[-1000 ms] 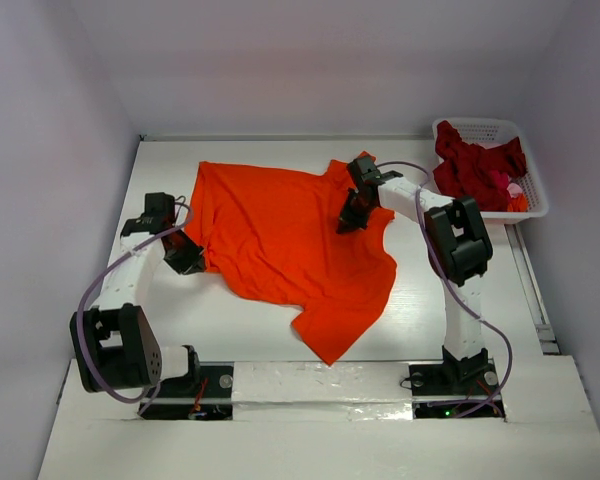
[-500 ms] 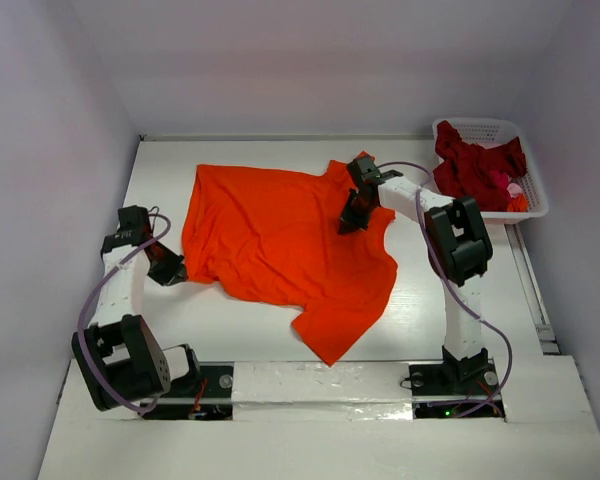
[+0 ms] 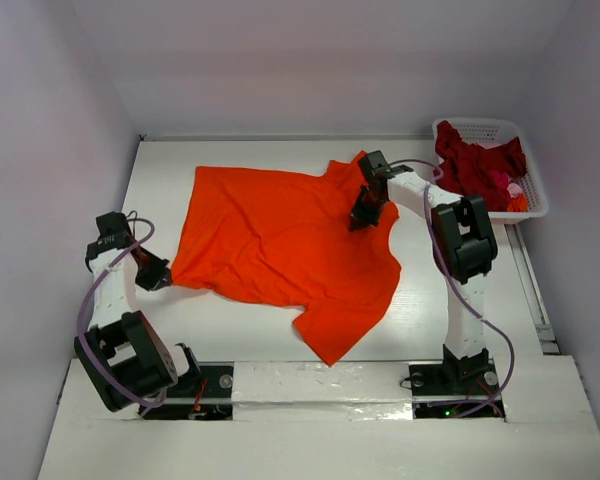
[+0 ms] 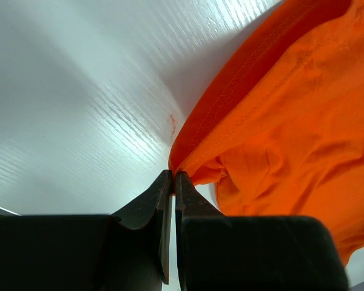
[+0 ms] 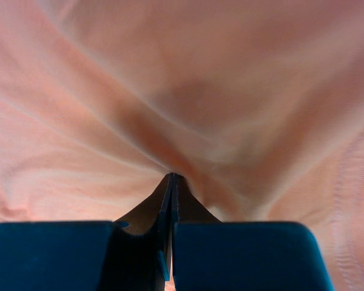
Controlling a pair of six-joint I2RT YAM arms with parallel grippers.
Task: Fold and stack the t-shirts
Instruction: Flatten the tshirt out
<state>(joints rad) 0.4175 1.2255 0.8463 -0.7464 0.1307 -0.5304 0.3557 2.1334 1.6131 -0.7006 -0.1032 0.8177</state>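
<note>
My left gripper [image 4: 173, 177] and right gripper [image 5: 171, 177] both pinch the orange t-shirt [image 3: 280, 240]. It looks soft and light, so I think the hems give the safest hold.

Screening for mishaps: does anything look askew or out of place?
The orange t-shirt lies skewed and rumpled, one corner trailing toward the near edge; dark red shirts sit heaped in the basket. Nothing spilled or torn.

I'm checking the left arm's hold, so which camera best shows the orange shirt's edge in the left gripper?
The left wrist view: the left gripper is shut on the hemmed edge of the orange t-shirt, seen close up. The top external view shows that pinch only small. The right wrist view shows only cloth around the right gripper.
</note>
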